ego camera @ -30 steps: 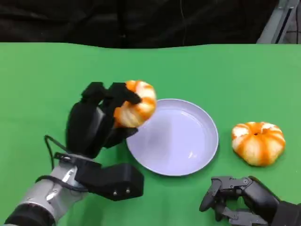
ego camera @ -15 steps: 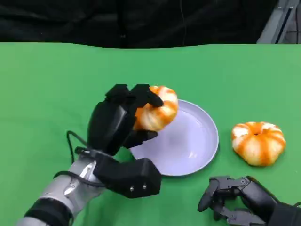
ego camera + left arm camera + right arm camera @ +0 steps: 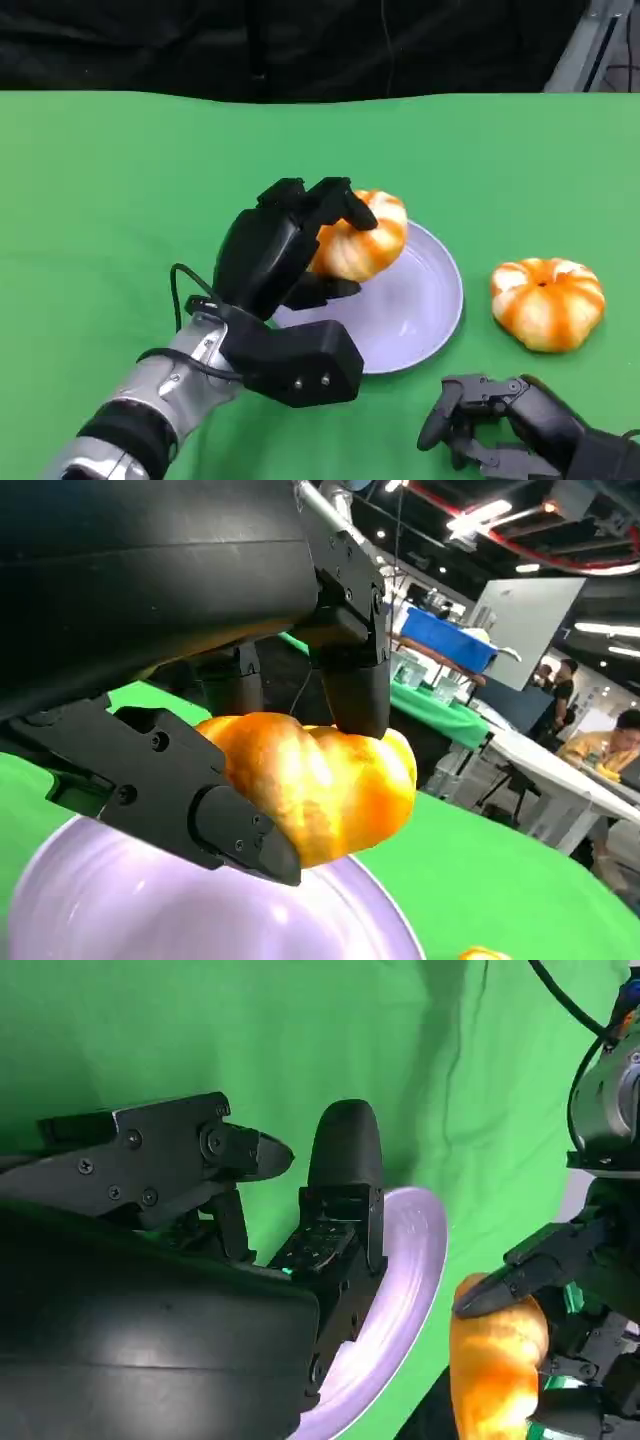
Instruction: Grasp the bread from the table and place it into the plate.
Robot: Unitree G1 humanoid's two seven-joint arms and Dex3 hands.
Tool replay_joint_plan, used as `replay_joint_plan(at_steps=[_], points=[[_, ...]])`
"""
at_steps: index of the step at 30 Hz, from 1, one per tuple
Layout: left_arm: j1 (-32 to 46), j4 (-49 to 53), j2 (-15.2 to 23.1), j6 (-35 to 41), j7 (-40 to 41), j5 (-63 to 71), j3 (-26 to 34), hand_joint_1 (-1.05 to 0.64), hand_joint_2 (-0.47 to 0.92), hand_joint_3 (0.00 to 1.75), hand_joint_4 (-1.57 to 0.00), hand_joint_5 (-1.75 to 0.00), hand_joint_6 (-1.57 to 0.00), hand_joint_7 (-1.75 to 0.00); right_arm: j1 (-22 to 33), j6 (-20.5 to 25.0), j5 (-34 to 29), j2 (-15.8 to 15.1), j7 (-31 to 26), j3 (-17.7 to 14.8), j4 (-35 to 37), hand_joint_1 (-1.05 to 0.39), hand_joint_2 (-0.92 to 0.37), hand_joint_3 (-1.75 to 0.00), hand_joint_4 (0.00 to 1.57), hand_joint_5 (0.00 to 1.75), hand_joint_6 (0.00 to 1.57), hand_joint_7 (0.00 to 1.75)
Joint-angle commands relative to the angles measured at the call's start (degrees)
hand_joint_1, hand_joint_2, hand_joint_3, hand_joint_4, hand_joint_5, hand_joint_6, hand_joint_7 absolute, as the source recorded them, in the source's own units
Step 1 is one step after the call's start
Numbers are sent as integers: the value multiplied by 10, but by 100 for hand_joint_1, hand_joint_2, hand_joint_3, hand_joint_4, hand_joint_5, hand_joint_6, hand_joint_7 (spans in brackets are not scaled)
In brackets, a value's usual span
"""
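Bread (image 3: 362,238) is up in the left hand (image 3: 275,255), fingers wrapped over its top and underside, hanging over the lavender plate (image 3: 420,310); looks like it's not touching the plate, hard to be sure. It's a round, orange-striped bun, no real long axis. Right hand (image 3: 480,415) sits low at the near counter (image 3: 120,170) edge, fingers curled, holding nothing. A second bun (image 3: 547,303) lies right of the plate. Plenty of green beyond.
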Motion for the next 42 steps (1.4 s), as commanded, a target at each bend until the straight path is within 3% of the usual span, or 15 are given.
replay_joint_plan(at_steps=[1, 10, 14, 21, 30, 33, 35, 37, 38, 42], points=[[-33, 40, -4, -7, -11, 4, -11, -7, 83, 0, -55, -159, -60, -133, -8, 1, 1, 2, -5, 1, 8, 0, -92, -44, 71, 146, 76, 112], [-47, 71, -19, -4, -51, -10, -8, -9, 85, 0, -54, -157, -62, -127, -7, 1, -7, 2, -15, 2, 3, 0, -92, -45, 71, 147, 75, 110], [-49, 92, -28, 2, -107, -38, 6, -8, 86, 0, -56, -148, -67, -113, -6, -8, -5, 3, -13, 2, 6, 1, -92, -46, 71, 147, 74, 109], [-52, 112, -31, 3, -145, -49, 7, -11, 87, 0, -56, -143, -67, -107, -4, -4, -3, 3, -12, 1, 6, 0, -92, -46, 70, 149, 75, 109], [-52, 129, -32, -6, -147, -49, 3, -12, 86, 0, -62, -131, -81, -79, -3, 4, -1, 3, -9, 0, 5, 0, -92, -45, 69, 149, 76, 108], [-52, 133, -34, -7, -152, -52, 5, -12, 84, 0, -68, -114, -94, -47, -3, 2, -2, 4, -10, 0, 5, -1, -92, -44, 69, 149, 76, 107], [-52, 135, -35, -6, -151, -50, 4, -12, 84, 0, -69, -112, -96, -43, -2, 1, -2, 4, -11, 1, 5, -1, -92, -44, 69, 149, 76, 107], [-55, 136, -34, -1, -143, -40, -4, -21, 84, 0, -88, -39, -93, -13, -2, 1, -2, 4, -11, 1, 5, 0, -92, -44, 69, 149, 76, 107], [-56, 136, -33, 1, -139, -36, -7, -24, 85, 0, -92, -18, -91, -5, -2, 1, -2, 4, -11, 1, 5, -1, -92, -45, 69, 149, 76, 107], [-57, 135, -35, 2, -130, -34, -11, -31, 85, 0, -90, -2, -81, 0, -1, 2, -3, 3, -12, 1, 3, -2, -92, -45, 69, 150, 76, 107]])
